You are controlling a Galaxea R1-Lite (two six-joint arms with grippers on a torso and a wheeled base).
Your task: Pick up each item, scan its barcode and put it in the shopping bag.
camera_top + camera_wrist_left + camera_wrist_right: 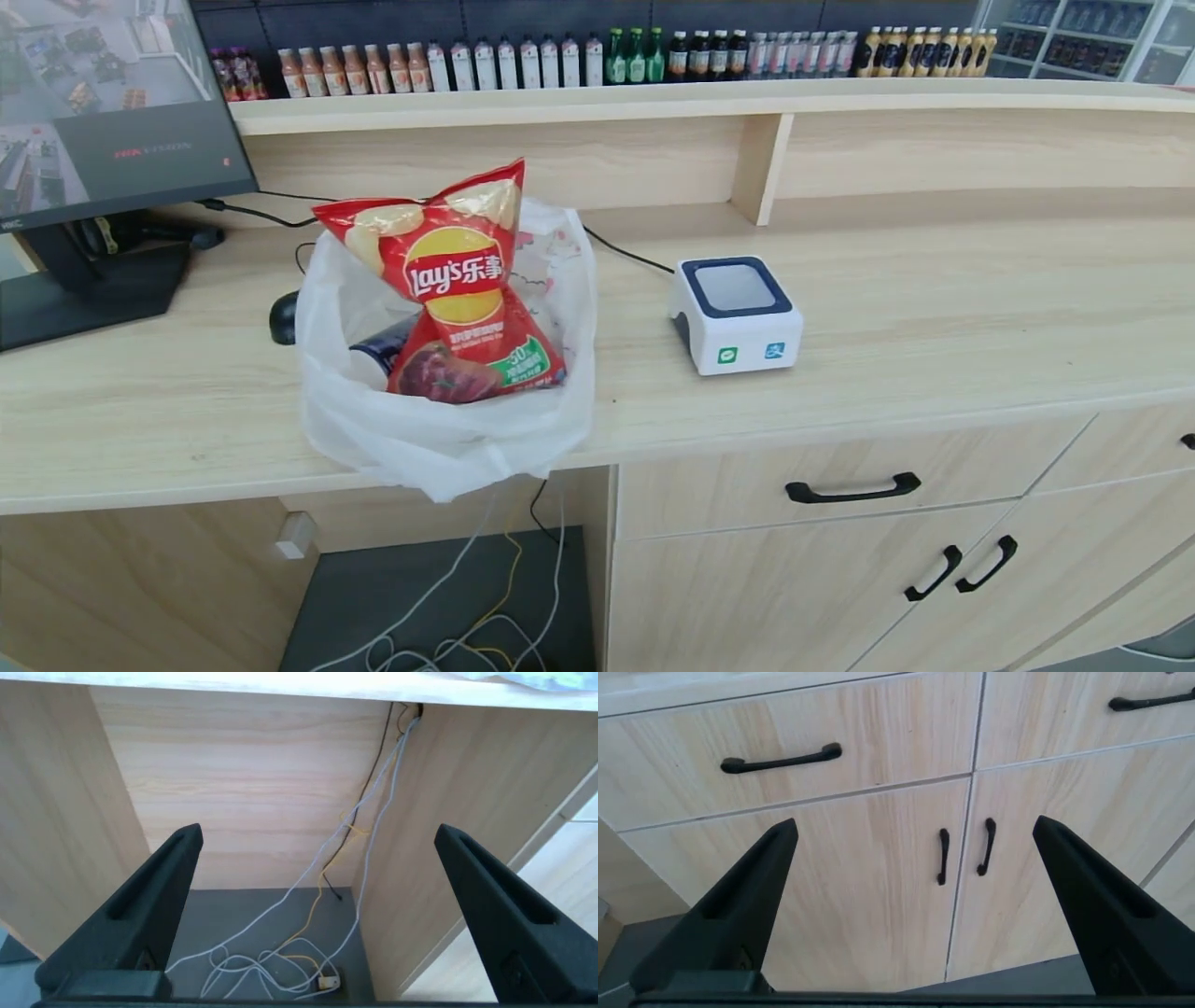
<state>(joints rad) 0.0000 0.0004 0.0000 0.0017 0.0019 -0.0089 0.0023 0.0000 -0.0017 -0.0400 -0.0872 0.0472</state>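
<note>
1. The left gripper (318,835) has its jaws spread wide. Its two black fingers (140,905) stand far apart and grip nothing.
2. Past this gripper lies the open recess under the counter, with a light wood back panel (243,784). Loose white and yellow cables (280,961) trail down onto the dark floor.
3. The right gripper (915,826) also has its jaws spread wide. Nothing sits between its black fingers (738,905).
4. This gripper faces the light wood cabinet front. There is a drawer with a black bar handle (782,761) and two doors with upright black handles (943,856) side by side.
5. In the head view, the white translucent plastic shopping bag (439,439) sits left of centre. It rests on the light wood counter (934,308) with its mouth open and its lower side bulging over the front edge.
6. The red crisp packet (448,280) stands tilted inside the shopping bag, its upper half above the rim. A dark cylindrical container (383,350) lies in the bag to the packet's left, and its type cannot be told.
7. The white box-shaped barcode scanner (736,317), with a dark blue-framed window on top, stands at frame centre. It is to the right of the bag and apart from it.
8. A black monitor (103,103) fills the upper left. A black mouse (283,317) sits at the bag's left side. A row of bottles (597,56) lines the top edge.
</note>
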